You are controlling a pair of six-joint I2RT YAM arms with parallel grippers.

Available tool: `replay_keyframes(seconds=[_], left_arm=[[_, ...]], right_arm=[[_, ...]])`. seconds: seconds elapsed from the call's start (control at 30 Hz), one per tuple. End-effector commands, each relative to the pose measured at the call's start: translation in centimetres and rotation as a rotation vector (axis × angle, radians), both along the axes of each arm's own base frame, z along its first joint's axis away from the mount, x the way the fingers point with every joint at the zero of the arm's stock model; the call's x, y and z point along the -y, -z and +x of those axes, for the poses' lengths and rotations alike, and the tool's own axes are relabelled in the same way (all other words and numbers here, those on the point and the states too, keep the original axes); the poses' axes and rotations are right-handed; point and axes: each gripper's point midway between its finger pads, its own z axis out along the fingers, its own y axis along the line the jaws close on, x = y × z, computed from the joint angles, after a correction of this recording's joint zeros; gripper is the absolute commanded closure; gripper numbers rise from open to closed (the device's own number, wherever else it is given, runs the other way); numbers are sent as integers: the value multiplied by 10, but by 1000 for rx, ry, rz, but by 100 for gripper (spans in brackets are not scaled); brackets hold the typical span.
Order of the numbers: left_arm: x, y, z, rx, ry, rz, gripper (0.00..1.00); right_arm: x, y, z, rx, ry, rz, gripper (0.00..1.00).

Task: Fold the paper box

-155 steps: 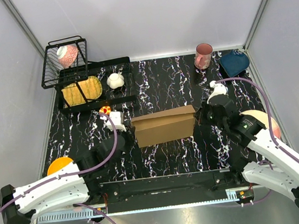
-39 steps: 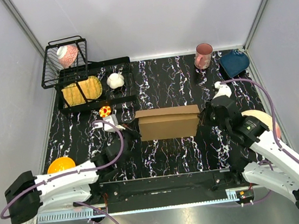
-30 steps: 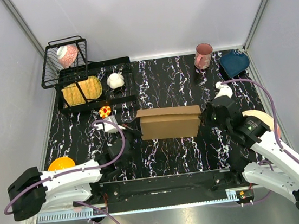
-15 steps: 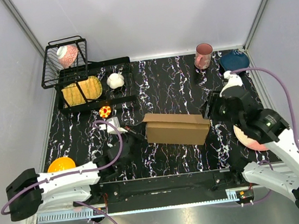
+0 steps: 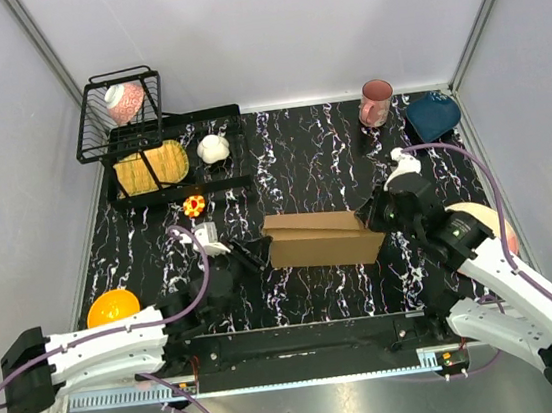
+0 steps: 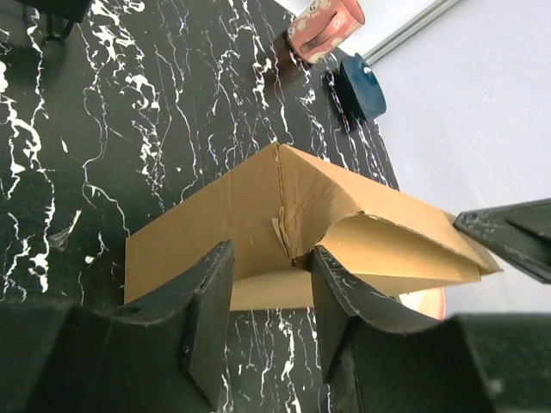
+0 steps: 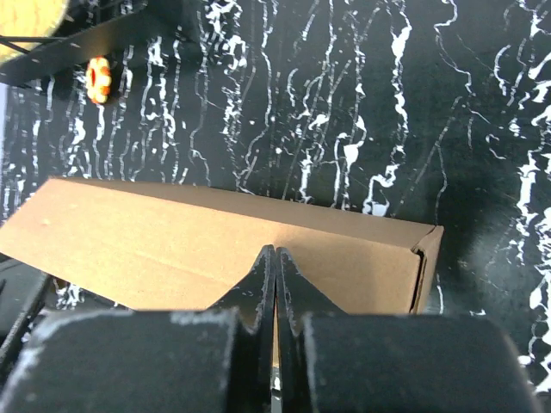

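The paper box [image 5: 320,239] is a brown cardboard box, partly folded, lying in the middle of the black marbled table. My right gripper [image 5: 370,217] is at its right end. In the right wrist view the gripper [image 7: 275,258] is shut, with the box's top panel [image 7: 172,241] beyond the tips. My left gripper [image 5: 252,253] is open at the box's left end. In the left wrist view its fingers [image 6: 207,301] straddle the corner of the box [image 6: 224,232], whose end flap gapes open.
A black dish rack [image 5: 164,155] and a wire basket [image 5: 118,110] stand at the back left. A small orange toy [image 5: 194,205] lies near the rack. A pink mug [image 5: 376,103] and a blue bowl [image 5: 433,115] are at the back right. An orange plate [image 5: 110,307] lies front left, a pink plate [image 5: 479,222] under the right arm.
The box has shifted right and nearer and turned slightly clockwise. My left gripper has moved right up to the box's left end.
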Motion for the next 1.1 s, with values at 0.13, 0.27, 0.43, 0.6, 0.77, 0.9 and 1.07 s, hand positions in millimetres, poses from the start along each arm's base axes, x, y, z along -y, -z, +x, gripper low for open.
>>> replay_keyframes(seconds=[0.13,0.27,0.43,0.6,0.77,0.9,1.07], left_arm=[[-60,89,-34,-170,80,489,55],[-69,61,-30,-135,45,464,54],[-86,27,-28,-77,6,438,53],[-102,-7,-29,6,-8,359,51],[-109,-51,-23,123,-66,190,49],[-101,-99,-12,251,-113,106,60],[-62,-140,5,323,-80,171,88]], right_arm=[[-12,53,-11,-104,-23,42,100],[-10,58,-11,-111,-15,29,100],[-8,59,-10,-112,-2,21,100],[-7,62,-10,-118,2,13,100],[-5,60,-9,-106,7,16,100],[-5,59,-9,-101,4,8,100],[-7,63,-10,-112,-5,9,100]])
